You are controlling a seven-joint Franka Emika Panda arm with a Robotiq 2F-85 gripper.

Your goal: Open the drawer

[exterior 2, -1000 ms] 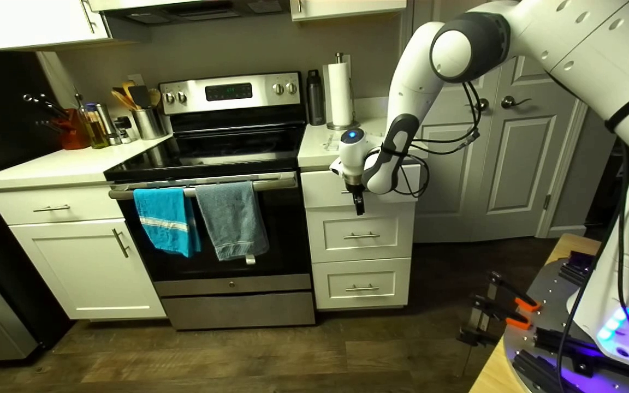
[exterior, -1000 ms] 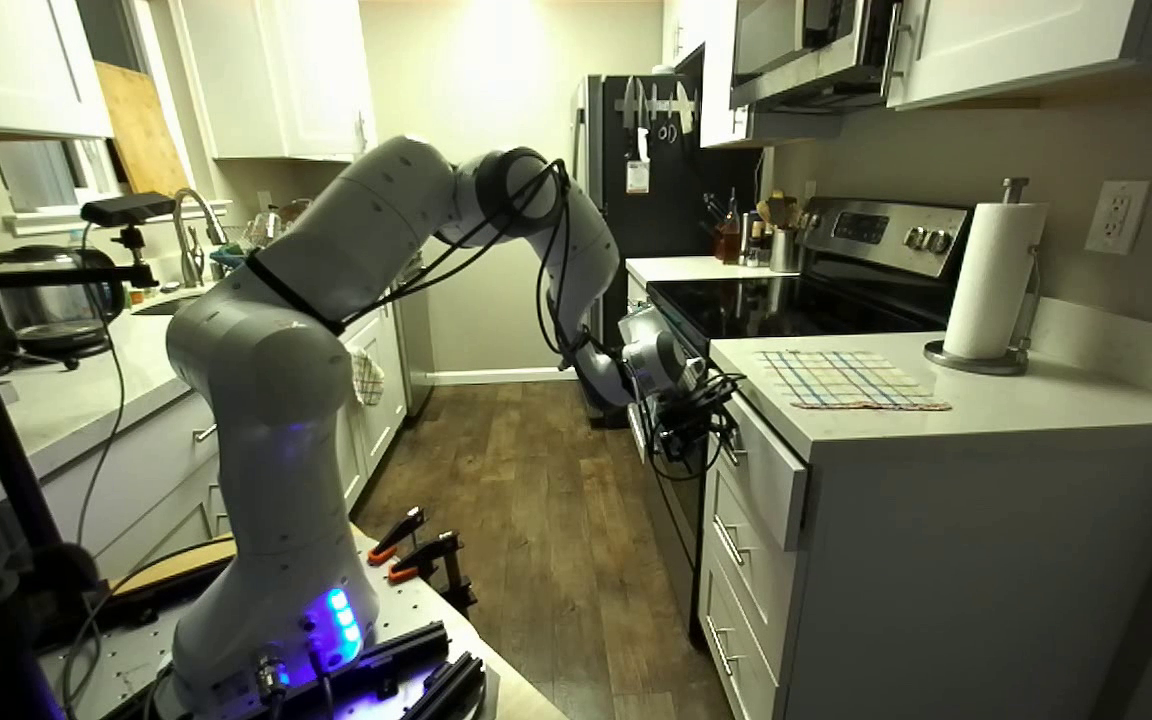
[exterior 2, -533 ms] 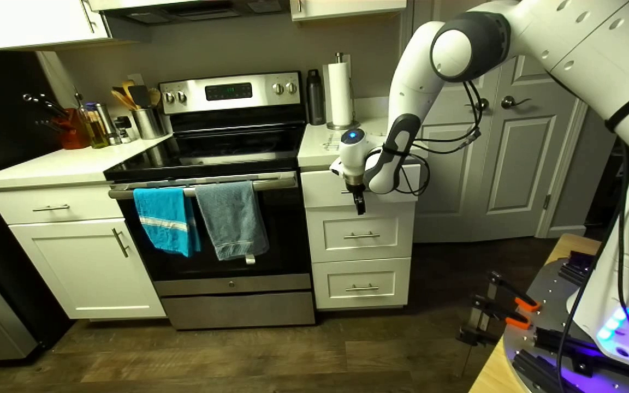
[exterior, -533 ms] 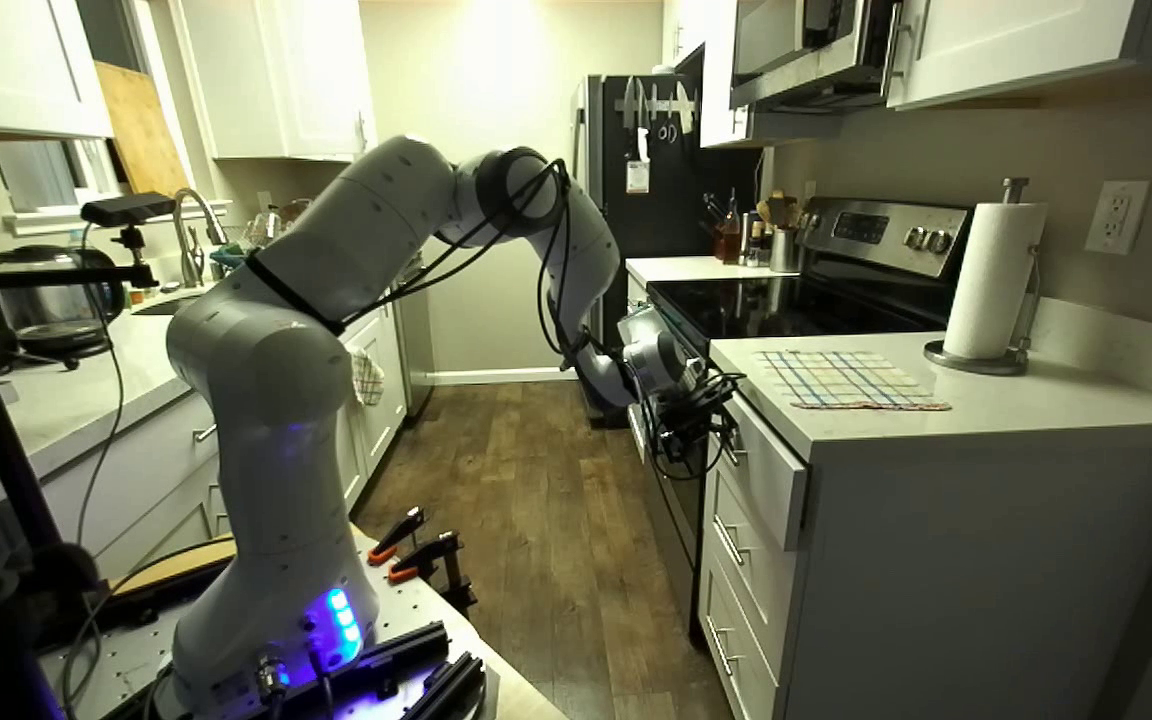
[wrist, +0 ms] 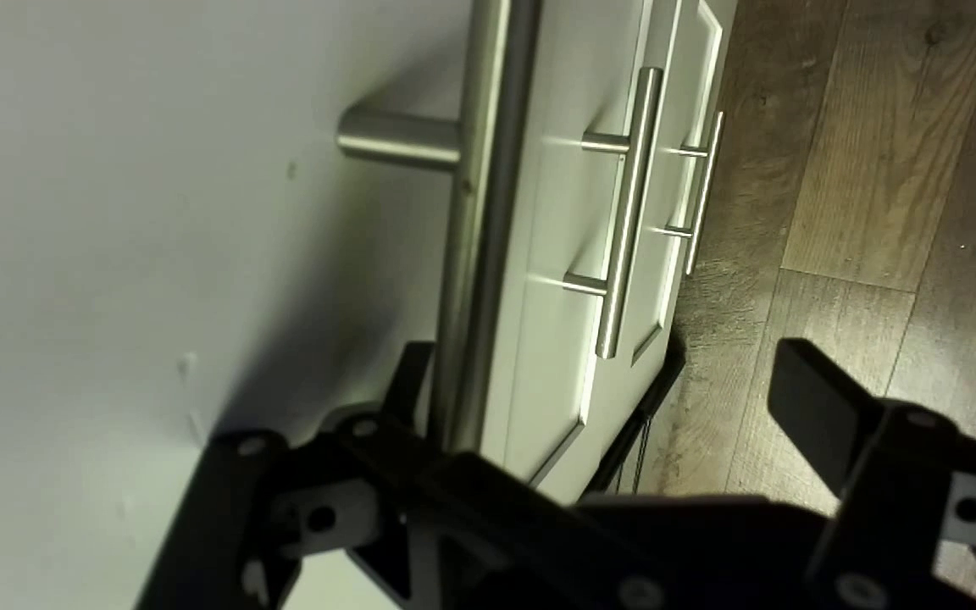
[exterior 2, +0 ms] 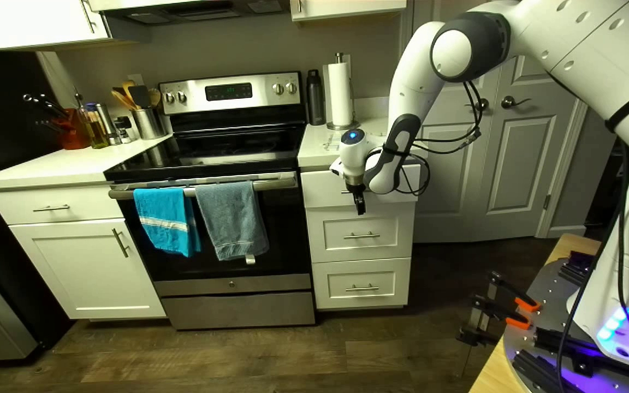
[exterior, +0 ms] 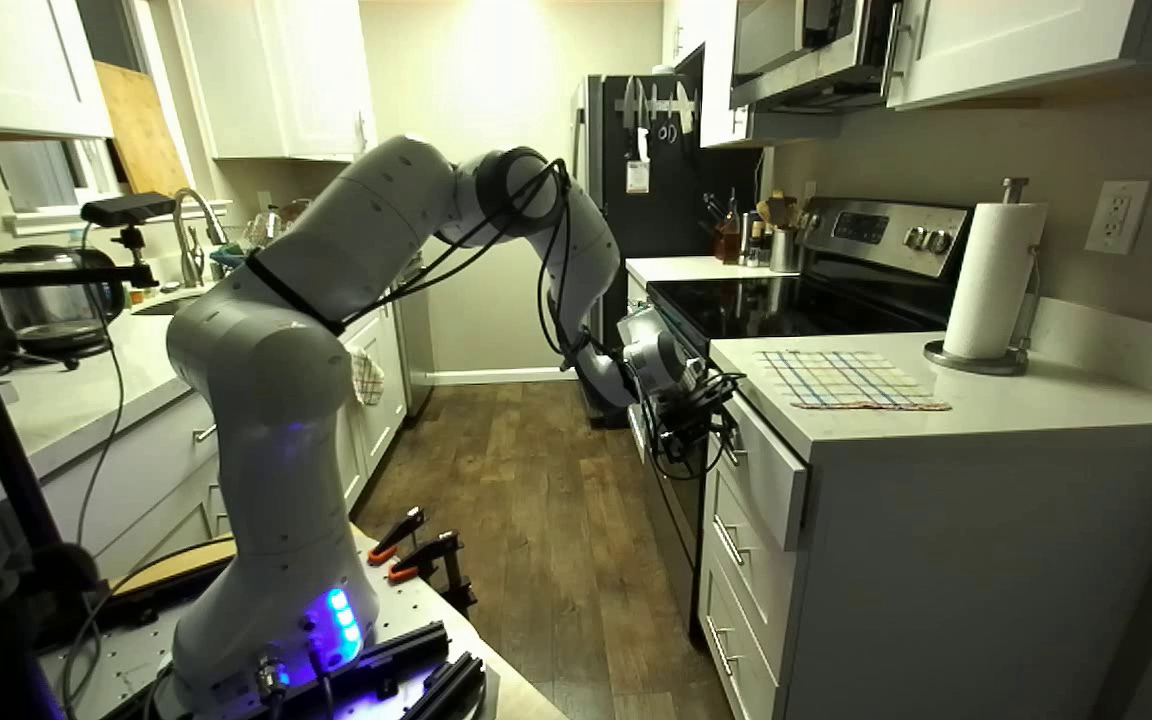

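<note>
"Any writing you can make out?"

"A white tag [exterior: 638, 177] hangs just below the knives [exterior: 683, 105] on the dark refrigerator [exterior: 671, 205], its marks too small to read. On the range [exterior 2: 286, 240], the display [exterior 2: 228, 91] shows green characters, too blurred for me, and the round badge [exterior 2: 231, 284] low on the oven front is just as illegible."

"Fair enough. Where is the drawer [wrist: 158, 212], then, next to the pincer [wrist: 602, 364]?"

"It's the top one in the white cabinet stack [exterior 2: 314, 234] just beside the range, under the counter [exterior: 1081, 408] with the checked cloth [exterior: 851, 380] and the paper towel roll [exterior: 994, 280]. In both exterior views the pincer hangs in front of it. In the wrist view its flat front fills the left side, and its bar handle [wrist: 475, 212] runs down into the gap between the fingers [wrist: 823, 415]."

"Does the pincer grip it?"

"No, the fingers are spread wide. One tip sits just beside the bar, on the side toward the drawer front; I can't tell whether they touch. The other is well apart from the bar, seen against the wood floor [wrist: 848, 195]."

"And does the drawer sit flush?"

"Its front looks slightly proud of the two fronts below [exterior: 764, 590], each with a bar handle of its own."
</note>
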